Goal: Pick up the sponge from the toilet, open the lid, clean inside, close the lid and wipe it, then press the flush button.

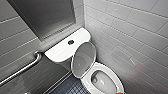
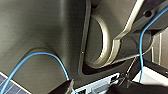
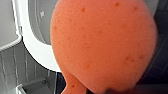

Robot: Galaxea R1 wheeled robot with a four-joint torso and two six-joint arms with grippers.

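The white toilet (image 1: 110,72) stands in the corner with its lid (image 1: 83,61) raised against the tank, greyish underside facing the open bowl. The flush button (image 1: 71,42) is a dark disc in the middle of the tank top (image 1: 60,51). The orange-red sponge (image 3: 105,45) sits very close to the right wrist camera, held by my shut right gripper, with the toilet's white rim (image 3: 37,47) behind it. A sliver of the sponge (image 1: 120,93) shows at the bowl's near edge in the head view. My left gripper holds nothing.
A metal grab bar (image 1: 22,70) runs along the left wall. Grey tiled walls (image 1: 135,37) close in on the right. Dark small-tiled floor (image 1: 70,87) lies left of the bowl. A blue cable (image 2: 50,56) crosses the robot's dark body.
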